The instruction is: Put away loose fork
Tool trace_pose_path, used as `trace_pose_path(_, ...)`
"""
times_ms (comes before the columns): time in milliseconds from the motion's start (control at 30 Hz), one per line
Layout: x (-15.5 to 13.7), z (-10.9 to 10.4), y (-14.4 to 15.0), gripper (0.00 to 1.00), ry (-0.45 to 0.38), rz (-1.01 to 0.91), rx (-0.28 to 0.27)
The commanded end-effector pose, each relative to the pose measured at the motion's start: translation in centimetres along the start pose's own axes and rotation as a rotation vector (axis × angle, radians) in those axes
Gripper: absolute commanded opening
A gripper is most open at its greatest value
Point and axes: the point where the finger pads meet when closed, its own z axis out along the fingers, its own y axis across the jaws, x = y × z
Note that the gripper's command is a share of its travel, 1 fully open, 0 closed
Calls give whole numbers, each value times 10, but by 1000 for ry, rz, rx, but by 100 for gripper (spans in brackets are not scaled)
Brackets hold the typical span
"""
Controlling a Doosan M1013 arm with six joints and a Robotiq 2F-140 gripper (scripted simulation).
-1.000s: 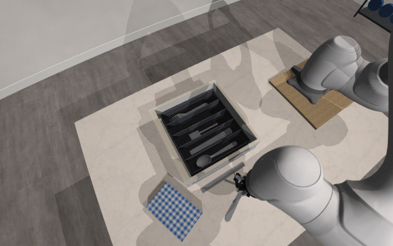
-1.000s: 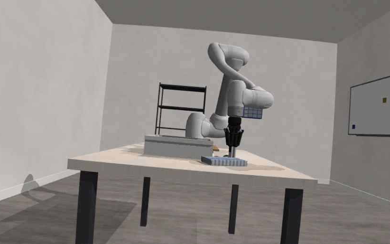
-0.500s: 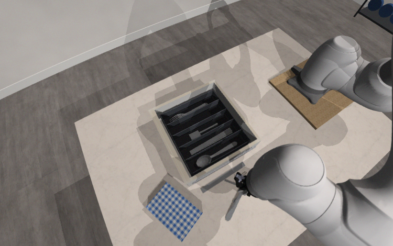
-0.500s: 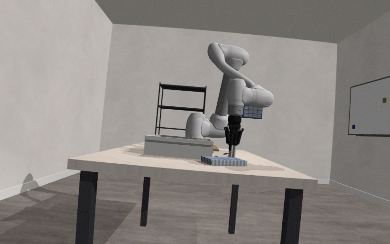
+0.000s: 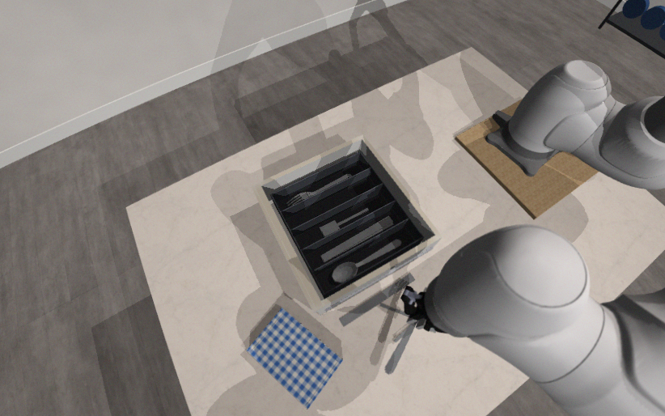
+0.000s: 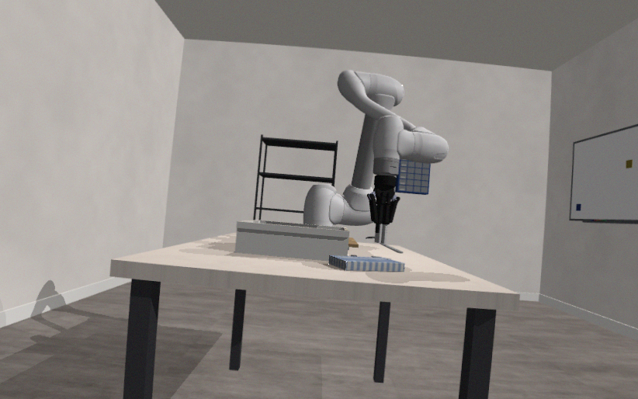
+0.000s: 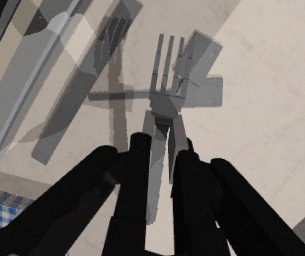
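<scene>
A loose grey fork [image 7: 160, 100] hangs pinched by its handle between the narrowly set jaws of a black two-finger gripper [image 7: 157, 151], its tines pointing out to the side and its handle end slanting down toward the pale counter below. In the exterior view the fork [image 6: 384, 237] is tilted, its low end at or just above the table [image 6: 272, 277]; whether it touches cannot be told. It is outside the tray, just beside the tray's near corner. The dark cutlery tray [image 5: 395, 200] has several long slots: the far slot holds another fork [image 5: 315, 190], the nearest a spoon [image 5: 363, 262], and the slots between hold flat utensils too small to name. A blue-and-white checked cloth [image 5: 294, 355] lies on the counter near the tray. The white arm [image 5: 521, 294] stands on a brown base plate [image 5: 536, 198].
</scene>
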Motion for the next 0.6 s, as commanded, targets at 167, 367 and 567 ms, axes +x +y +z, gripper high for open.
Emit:
trace_pose_path(167,0,-37,0,2,0,0,0)
trace_pose_path(367,0,-71,0,2,0,0,0)
trace_pose_path(567,0,-97,0,2,0,0,0)
